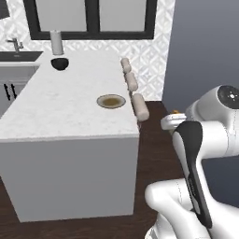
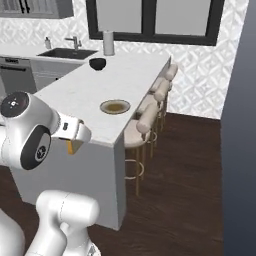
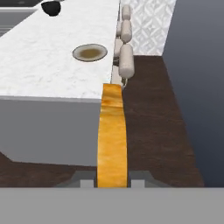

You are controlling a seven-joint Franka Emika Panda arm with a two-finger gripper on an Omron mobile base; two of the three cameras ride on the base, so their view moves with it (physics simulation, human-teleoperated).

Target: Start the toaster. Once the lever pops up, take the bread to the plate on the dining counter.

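My gripper (image 3: 112, 181) is shut on the bread (image 3: 112, 135), a golden-yellow slice seen edge-on and rising up the middle of the hand view. In the base views the gripper (image 1: 173, 115) (image 2: 74, 142) hangs off the near right corner of the dining counter (image 1: 56, 112) (image 2: 82, 95) (image 3: 39, 70), with a bit of orange bread (image 1: 175, 112) (image 2: 74, 146) showing at it. The beige plate (image 1: 111, 101) (image 2: 115, 106) (image 3: 89, 52) lies empty near the counter's right edge, ahead of the gripper. The toaster is out of view.
Round stools (image 1: 140, 106) (image 2: 145, 122) (image 3: 126, 61) line the counter's right side. A dark bowl (image 1: 59, 63) (image 2: 98, 63) and a white roll (image 1: 56, 43) stand at the far end, a sink (image 2: 67, 52) behind. A dark wall (image 3: 197, 65) stands on the right.
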